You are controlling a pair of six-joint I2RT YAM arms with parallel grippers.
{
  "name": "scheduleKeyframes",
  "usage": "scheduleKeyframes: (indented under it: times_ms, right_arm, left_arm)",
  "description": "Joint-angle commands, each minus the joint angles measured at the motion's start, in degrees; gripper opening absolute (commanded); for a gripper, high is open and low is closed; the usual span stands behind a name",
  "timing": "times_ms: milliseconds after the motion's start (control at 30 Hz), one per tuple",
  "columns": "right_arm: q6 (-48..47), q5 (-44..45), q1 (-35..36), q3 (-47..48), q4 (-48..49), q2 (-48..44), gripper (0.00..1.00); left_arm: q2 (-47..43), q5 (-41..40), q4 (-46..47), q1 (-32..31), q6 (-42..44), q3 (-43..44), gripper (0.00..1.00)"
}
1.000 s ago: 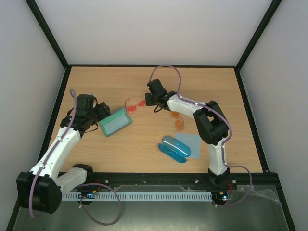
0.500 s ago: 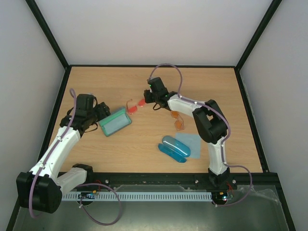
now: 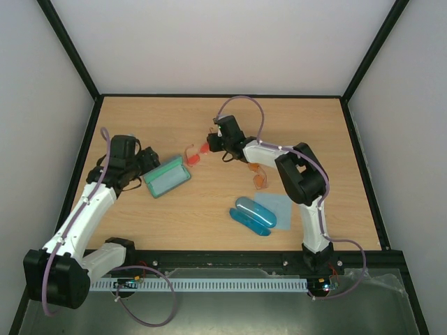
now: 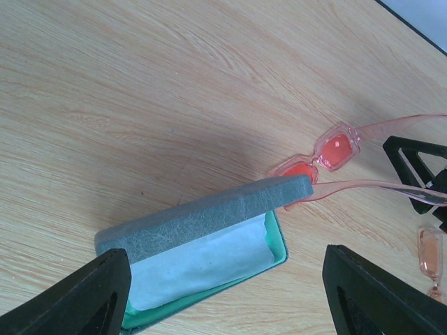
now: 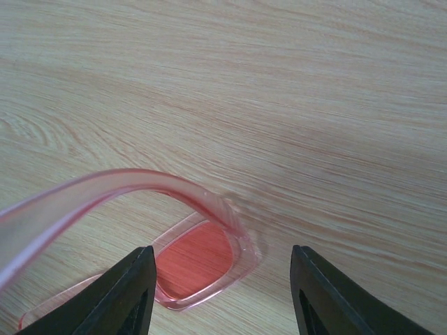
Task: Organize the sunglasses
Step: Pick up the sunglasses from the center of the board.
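Squarely under the parted right gripper (image 5: 220,279): thick-framed red-pink translucent sunglasses (image 5: 195,269), long axis slanting leftward. Farther from the open left gripper (image 4: 225,262).

red-pink sunglasses (image 4: 334,150) half behind green case (image 4: 209,215), orange sunglasses (image 4: 431,255) cut by edge

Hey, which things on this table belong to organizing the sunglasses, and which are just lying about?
Job: red-pink sunglasses; orange sunglasses; open green case; blue case.
Lying about: pale blue cloth.
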Motion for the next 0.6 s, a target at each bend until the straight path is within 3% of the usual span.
scheduleKeyframes:
  times_ms: [0,567]
  right_arm:
    - [-2.43,-1.43,-0.63,-1.87,4.93,0.25,0.54]
    - [-4.88,-2.27,-1.03,2.76,6.74,5.58,0.47]
  left_arm:
    - [-0.27,-0.61,-1.46,0.42,0.75,1.65,0.78]
    - [0.24,-0.47,-1.53,0.44,0.92,1.77,0.78]
